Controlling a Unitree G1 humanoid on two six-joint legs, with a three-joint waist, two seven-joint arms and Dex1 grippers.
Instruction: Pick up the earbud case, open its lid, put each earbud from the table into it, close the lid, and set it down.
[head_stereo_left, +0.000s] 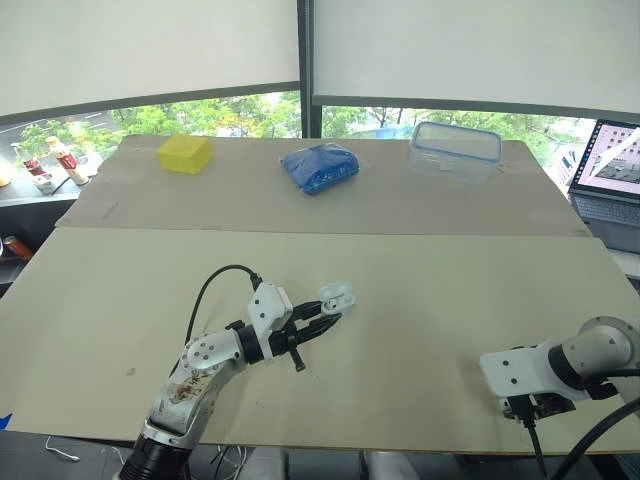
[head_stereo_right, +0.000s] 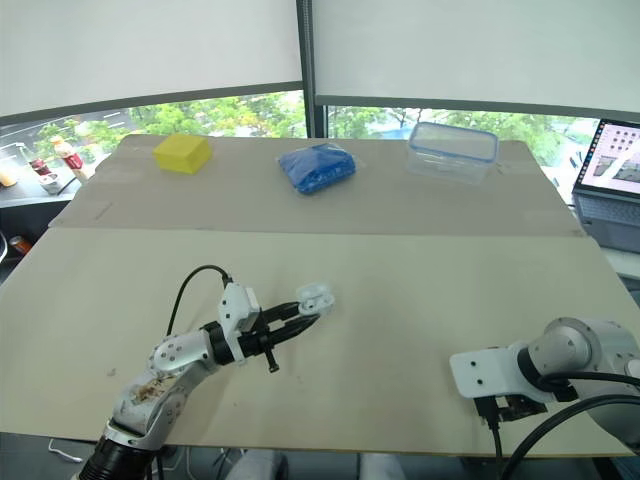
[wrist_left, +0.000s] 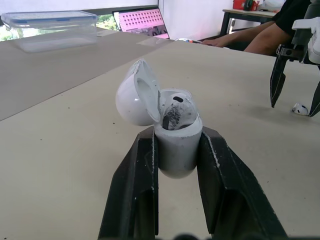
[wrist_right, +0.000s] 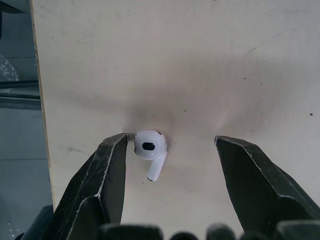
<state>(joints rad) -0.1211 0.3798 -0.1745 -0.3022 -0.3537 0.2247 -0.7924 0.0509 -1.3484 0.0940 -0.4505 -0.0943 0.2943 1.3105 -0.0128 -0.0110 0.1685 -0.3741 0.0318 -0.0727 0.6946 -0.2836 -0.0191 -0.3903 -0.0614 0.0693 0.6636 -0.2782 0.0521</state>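
My left gripper (head_stereo_left: 330, 312) is shut on the white earbud case (head_stereo_left: 338, 294), held well above the table near the middle. In the left wrist view the case (wrist_left: 177, 145) sits upright between the two fingers. Its lid (wrist_left: 134, 92) is swung open, and one earbud (wrist_left: 176, 107) sits inside. Near the table's front right edge, my right gripper (wrist_right: 172, 140) points down, open, with its fingers on either side of a loose white earbud (wrist_right: 149, 146) lying on the table. That earbud lies close to one finger (wrist_right: 107, 170). The left wrist view also shows the right gripper (wrist_left: 296, 102) over this earbud (wrist_left: 300, 108).
At the back of the table are a yellow block (head_stereo_left: 184, 154), a blue bag (head_stereo_left: 320, 167) and a clear lidded container (head_stereo_left: 454, 150). A laptop (head_stereo_left: 610, 180) stands off the right side. A person's arm (wrist_left: 250, 37) rests beyond. The table's front edge (wrist_right: 42, 125) is close to the right gripper.
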